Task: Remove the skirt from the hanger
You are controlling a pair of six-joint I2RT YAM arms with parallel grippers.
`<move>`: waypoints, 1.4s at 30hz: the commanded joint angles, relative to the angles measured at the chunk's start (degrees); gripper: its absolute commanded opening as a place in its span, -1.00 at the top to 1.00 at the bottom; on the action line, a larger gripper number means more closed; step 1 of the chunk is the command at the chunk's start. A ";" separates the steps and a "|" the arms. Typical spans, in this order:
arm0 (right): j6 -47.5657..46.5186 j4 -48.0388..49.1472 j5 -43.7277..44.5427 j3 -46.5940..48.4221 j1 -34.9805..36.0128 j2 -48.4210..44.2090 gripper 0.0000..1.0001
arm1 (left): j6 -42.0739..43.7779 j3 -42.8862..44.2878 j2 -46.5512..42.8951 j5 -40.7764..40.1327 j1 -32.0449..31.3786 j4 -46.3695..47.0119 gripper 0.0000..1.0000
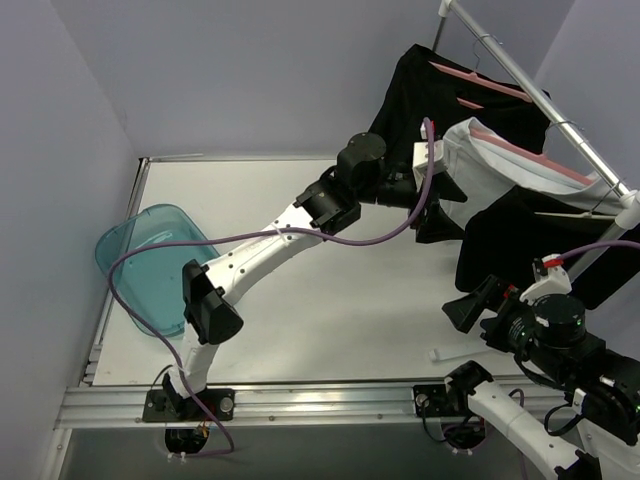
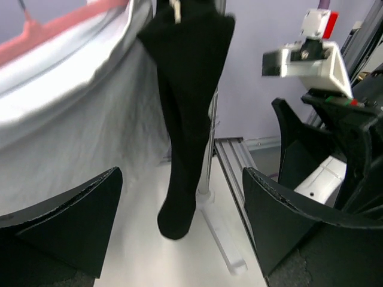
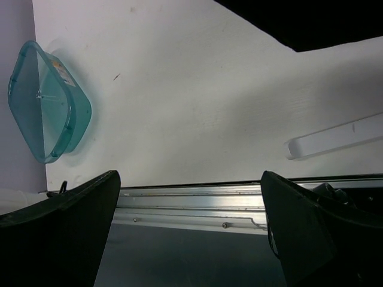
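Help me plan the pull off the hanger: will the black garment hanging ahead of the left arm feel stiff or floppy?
Probably floppy: the black garment hangs in a narrow, limp fold. Likely light too, so a push should swing it rather than meet resistance. Its matte cloth seems unlikely to slip between the left fingers.

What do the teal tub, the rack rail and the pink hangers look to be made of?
Teal tub: translucent glossy plastic, since the table shows through its walls. Rack rail: probably bare metal, silvery with a bright sheen. Pink hangers: likely matte plastic or painted wood; too small to tell.
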 commanded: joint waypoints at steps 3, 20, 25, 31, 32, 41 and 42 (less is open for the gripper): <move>1.22 -1.20 0.67 1.85 0.21 -0.05 -1.00 | 0.00 13.07 6.16 1.55 -2.21 -1.38 -0.79; 0.95 -1.20 3.39 5.29 0.12 1.01 -1.00 | 1.59 27.85 14.79 -7.77 -4.94 -8.24 0.58; 0.78 -1.28 3.39 5.63 0.12 1.27 -0.97 | -3.69 26.80 14.00 -9.35 -4.86 -2.18 0.95; -1.68 -1.28 4.71 6.95 0.21 2.50 -0.95 | -11.60 21.81 10.84 -8.56 -3.72 10.37 0.95; -1.86 -1.28 4.80 6.95 0.21 2.50 -0.95 | -13.17 19.09 9.61 -8.65 -3.63 13.96 0.95; -3.61 -1.20 4.97 6.86 0.12 2.59 -0.95 | -13.37 16.26 5.57 -6.72 -1.17 13.83 0.95; -3.96 -1.28 4.80 6.87 0.12 2.67 -0.95 | -13.54 12.42 4.52 -6.02 -0.82 14.70 0.95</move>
